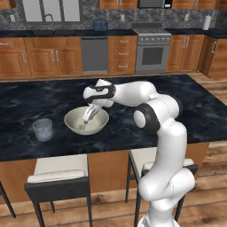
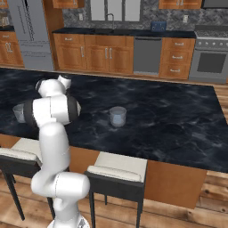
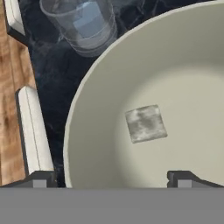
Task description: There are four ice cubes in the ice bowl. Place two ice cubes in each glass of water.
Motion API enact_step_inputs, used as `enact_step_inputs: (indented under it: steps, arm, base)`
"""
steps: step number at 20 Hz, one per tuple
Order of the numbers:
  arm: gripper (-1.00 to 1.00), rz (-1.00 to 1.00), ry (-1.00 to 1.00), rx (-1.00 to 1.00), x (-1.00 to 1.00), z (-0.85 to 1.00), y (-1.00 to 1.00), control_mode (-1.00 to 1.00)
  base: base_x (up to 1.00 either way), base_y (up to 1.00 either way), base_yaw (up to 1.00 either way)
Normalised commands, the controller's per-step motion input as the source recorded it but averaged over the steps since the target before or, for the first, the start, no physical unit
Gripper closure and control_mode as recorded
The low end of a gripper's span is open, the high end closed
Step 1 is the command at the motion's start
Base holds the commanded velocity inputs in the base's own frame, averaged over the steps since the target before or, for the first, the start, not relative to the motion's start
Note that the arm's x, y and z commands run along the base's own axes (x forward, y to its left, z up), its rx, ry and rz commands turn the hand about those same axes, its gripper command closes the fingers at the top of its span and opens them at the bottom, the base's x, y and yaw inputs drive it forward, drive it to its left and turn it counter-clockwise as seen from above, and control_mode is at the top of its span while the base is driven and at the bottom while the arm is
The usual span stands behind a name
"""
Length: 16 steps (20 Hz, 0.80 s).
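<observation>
The cream ice bowl [image 1: 98, 125] sits on the dark island counter, and my gripper [image 1: 84, 124] reaches down into it, open. In the hand view one pale ice cube [image 3: 145, 123] lies on the bowl's [image 3: 96, 131] floor, between and just ahead of my spread fingertips [image 3: 41, 179]; nothing is held. One glass of water [image 1: 43, 129] stands left of the bowl; in the hand view that glass [image 3: 83, 24] has a pale bluish block inside it. A second glass [image 2: 118, 116] stands right of the arm, while the first glass [image 2: 18, 112] peeks out behind the arm.
Cushioned bar stools [image 1: 57, 170] stand along the near edge of the island counter [image 1: 40, 97], one stool [image 3: 33, 131] just past the bowl's side. My own arm [image 2: 51, 109] blocks the bowl in the right base view. Cabinets and an oven line the far wall.
</observation>
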Motion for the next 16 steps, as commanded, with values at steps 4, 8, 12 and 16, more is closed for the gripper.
enact_step_inputs:
  steps: [4,8,12,16]
  arm:
    - [-1.0,0.03,0.01,-0.02,0.05,-0.16,0.15,-1.0]
    - [-1.0,0.03,0.01,-0.03,0.08,-0.22,0.16,-1.0]
    - [-1.0,0.03,0.02,-0.02,0.17,-0.24,0.09,-1.0]
    - [-1.0,0.03,0.03,0.0,0.26,-0.24,0.02,-1.0]
  base:
    - [0.0,0.0,0.0]
    - [0.0,0.0,0.0]
    - [0.0,0.0,0.0]
    - [0.0,0.0,0.0]
